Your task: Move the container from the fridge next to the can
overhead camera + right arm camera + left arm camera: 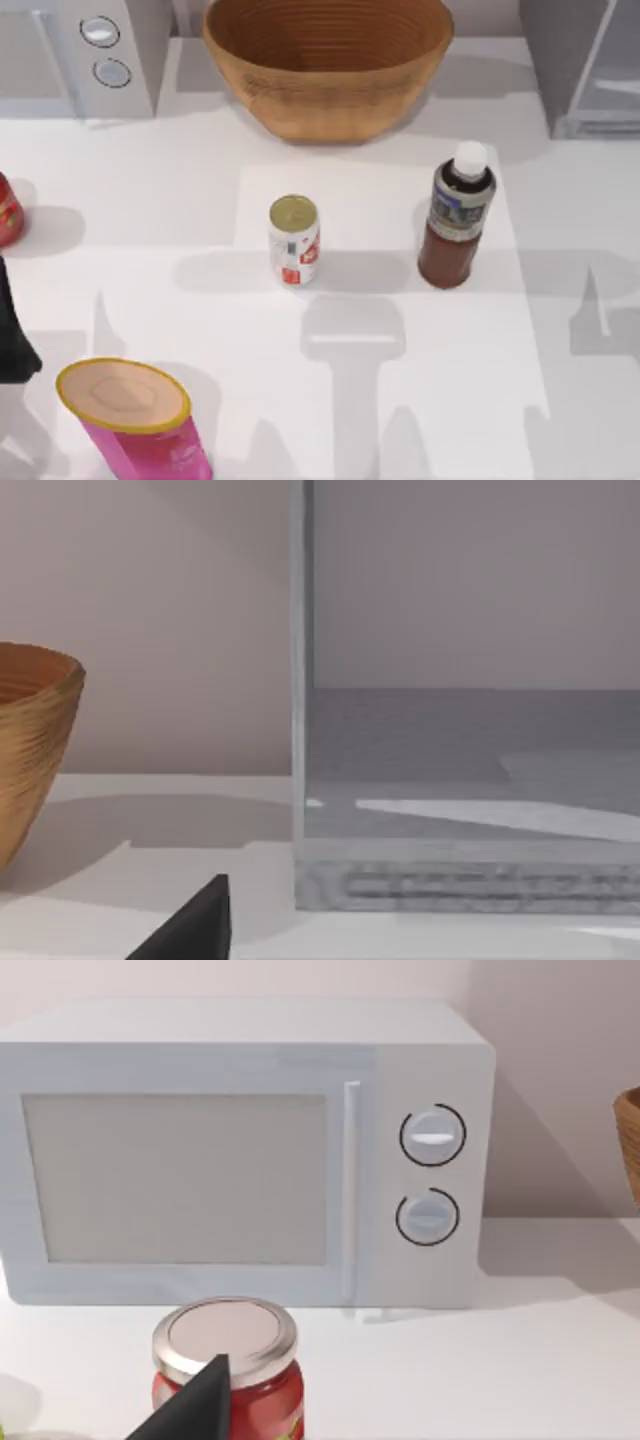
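The jaws of both arms sit outside what the pictures reveal, so I cannot tell whether either is released or clenched. A dark finger tip [195,1405] of the left arm pokes in front of a red jar [228,1370] in the left wrist view, and a like tip [195,925] of the right arm shows over the worktop [110,880] in the right wrist view; neither visibly touches anything. From above, a dark part of the left arm [12,330] lies at the left edge of the worktop [250,380], well left of the can.

The can [294,240] stands upright near the middle of the worktop. The bottle [457,215] stands upright on the worktop to the right of the can, apart from it, with a clear gap between them. The fridge [585,65] stands behind and right of the bottle, and the bottle is outside it.

The top view also shows a wicker basket [328,60] behind the can, a pink canister [135,420] in front and to the left of the can, and the red jar [8,208] far to the can's left. The left wrist view adds the front of the microwave [240,1155], its door and two knobs, with the jar's silver lid before it. The right wrist view shows the fridge's [470,780] bare interior past its pale door panel, and the basket's [30,750] side.
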You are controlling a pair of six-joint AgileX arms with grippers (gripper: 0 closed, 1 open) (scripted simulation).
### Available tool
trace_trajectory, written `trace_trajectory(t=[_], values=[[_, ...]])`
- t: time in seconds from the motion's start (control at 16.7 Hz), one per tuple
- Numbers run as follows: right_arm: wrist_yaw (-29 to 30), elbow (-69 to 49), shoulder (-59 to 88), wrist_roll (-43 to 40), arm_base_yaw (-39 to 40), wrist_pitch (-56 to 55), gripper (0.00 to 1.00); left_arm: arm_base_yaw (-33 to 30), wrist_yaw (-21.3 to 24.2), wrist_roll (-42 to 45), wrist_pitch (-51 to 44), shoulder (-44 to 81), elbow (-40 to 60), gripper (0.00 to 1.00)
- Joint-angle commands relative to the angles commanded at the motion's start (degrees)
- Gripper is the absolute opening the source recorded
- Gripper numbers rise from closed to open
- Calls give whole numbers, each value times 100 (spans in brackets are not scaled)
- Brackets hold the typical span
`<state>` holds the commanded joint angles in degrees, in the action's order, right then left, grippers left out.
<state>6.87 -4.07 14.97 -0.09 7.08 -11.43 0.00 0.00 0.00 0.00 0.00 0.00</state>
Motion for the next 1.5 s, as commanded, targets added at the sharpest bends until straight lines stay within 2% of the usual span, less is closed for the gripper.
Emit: trace_trajectory(t=[0.36,0.72,0.9,1.14,1.5], values=[[-664,398,-1450,9,-687,1108,100,0,0,0,0,0,0,100],[-676,383,-1482,8,-692,1139,100,0,0,0,0,0,0,100],[-660,146,-1765,-1,-711,1511,100,0,0,0,0,0,0,100],[-657,-513,-2563,-19,-721,2836,100,0,0,0,0,0,0,100],[-680,-1805,-4145,-40,-715,5862,100,0,0,0,0,0,0,100]])
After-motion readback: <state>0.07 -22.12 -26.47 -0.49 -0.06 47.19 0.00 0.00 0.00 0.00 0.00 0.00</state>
